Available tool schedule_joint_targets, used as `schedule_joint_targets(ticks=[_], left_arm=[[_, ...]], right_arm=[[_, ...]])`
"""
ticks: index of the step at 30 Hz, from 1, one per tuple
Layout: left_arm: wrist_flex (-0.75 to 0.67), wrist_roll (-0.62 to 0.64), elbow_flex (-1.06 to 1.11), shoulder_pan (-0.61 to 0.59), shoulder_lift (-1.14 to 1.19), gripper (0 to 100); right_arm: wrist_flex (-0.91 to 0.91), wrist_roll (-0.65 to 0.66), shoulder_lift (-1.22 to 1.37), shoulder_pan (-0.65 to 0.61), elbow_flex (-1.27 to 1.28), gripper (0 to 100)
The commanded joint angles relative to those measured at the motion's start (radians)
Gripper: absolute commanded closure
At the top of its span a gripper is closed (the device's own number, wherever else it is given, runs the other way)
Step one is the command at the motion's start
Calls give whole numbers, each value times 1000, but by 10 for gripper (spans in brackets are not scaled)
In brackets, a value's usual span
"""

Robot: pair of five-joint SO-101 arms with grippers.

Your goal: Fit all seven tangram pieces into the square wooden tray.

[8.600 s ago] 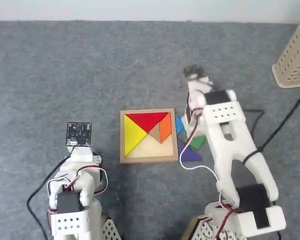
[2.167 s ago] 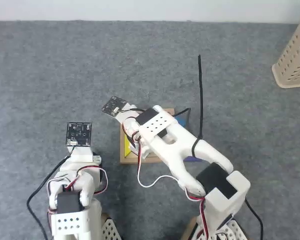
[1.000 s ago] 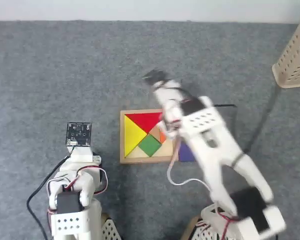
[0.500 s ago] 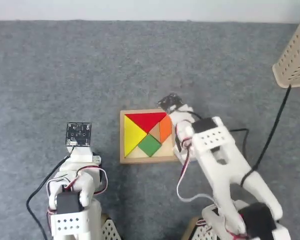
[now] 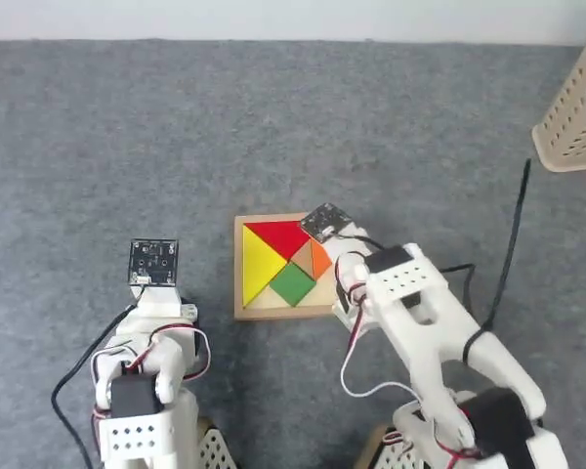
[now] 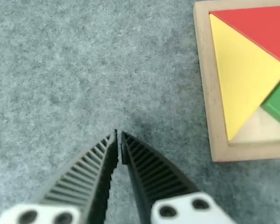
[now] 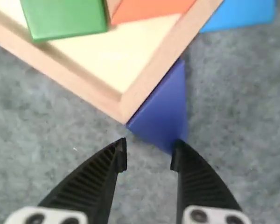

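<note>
The square wooden tray (image 5: 238,283) holds a red triangle (image 5: 283,234), a yellow triangle (image 5: 259,264), a green square (image 5: 293,283), an orange piece (image 5: 319,259) and a small brown triangle (image 5: 301,255). My right arm (image 5: 400,283) hangs over the tray's near right corner. In its wrist view my right gripper (image 7: 148,149) is open just above the tip of a dark blue triangle (image 7: 163,116), which lies on the carpet against the tray rim (image 7: 149,74). A light blue piece (image 7: 238,14) lies farther along that rim. My left gripper (image 6: 117,136) is shut over bare carpet beside the tray (image 6: 210,116).
Grey carpet covers the table. A perforated beige basket (image 5: 576,107) stands at the far right edge. A black cable (image 5: 513,234) arcs up beside the right arm. The left arm (image 5: 146,362) sits at the near left.
The green square went from the carpet right of the tray into the tray. The right arm swung over the tray and then to its near right corner. The left arm stayed still.
</note>
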Motion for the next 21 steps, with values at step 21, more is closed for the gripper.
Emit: schedule_joint_targets(ticks=[21], left_arm=[[5, 8, -12, -6, -15, 988]], right_arm=[[44, -12, 22, 377, -181, 875]])
